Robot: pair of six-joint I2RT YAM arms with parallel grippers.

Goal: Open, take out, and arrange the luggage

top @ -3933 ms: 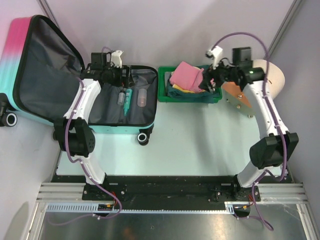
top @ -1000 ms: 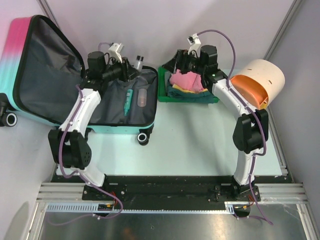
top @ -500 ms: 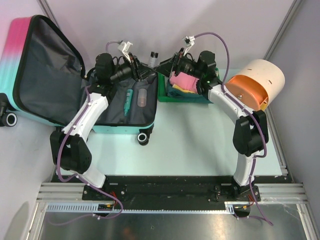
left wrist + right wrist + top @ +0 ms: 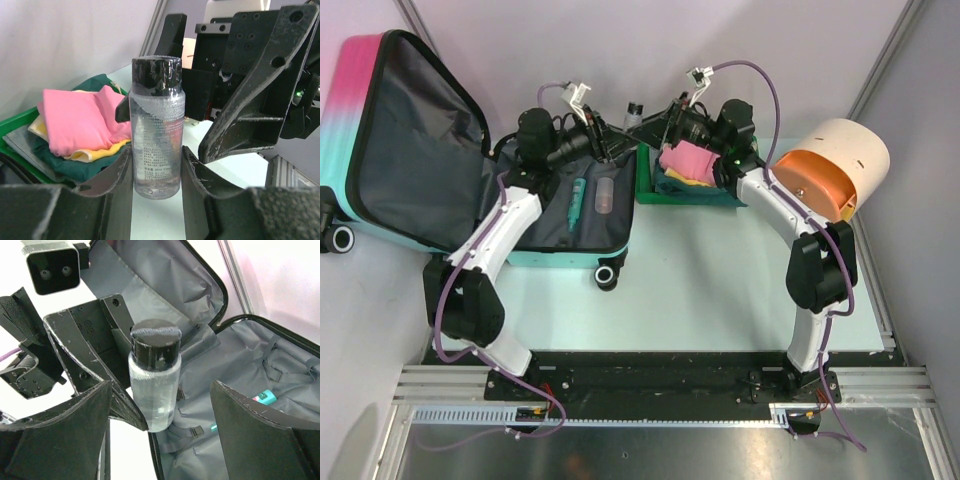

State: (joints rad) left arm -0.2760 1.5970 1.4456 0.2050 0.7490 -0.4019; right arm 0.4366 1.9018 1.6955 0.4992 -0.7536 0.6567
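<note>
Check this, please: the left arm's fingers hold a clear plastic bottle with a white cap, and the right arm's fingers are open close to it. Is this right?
Not quite: the cap is black, not white, as the left wrist view shows. Otherwise yes: the left arm's fingers hold the clear plastic bottle, and the right arm's fingers are open close to it.

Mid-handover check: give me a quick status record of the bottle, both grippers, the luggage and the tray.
bottle: clear, black cap, upright, off the table
left gripper: shut on bottle
right gripper: open, facing bottle, not touching it
luggage: open, teal tube and clear container inside
green tray: folded clothes inside
</note>
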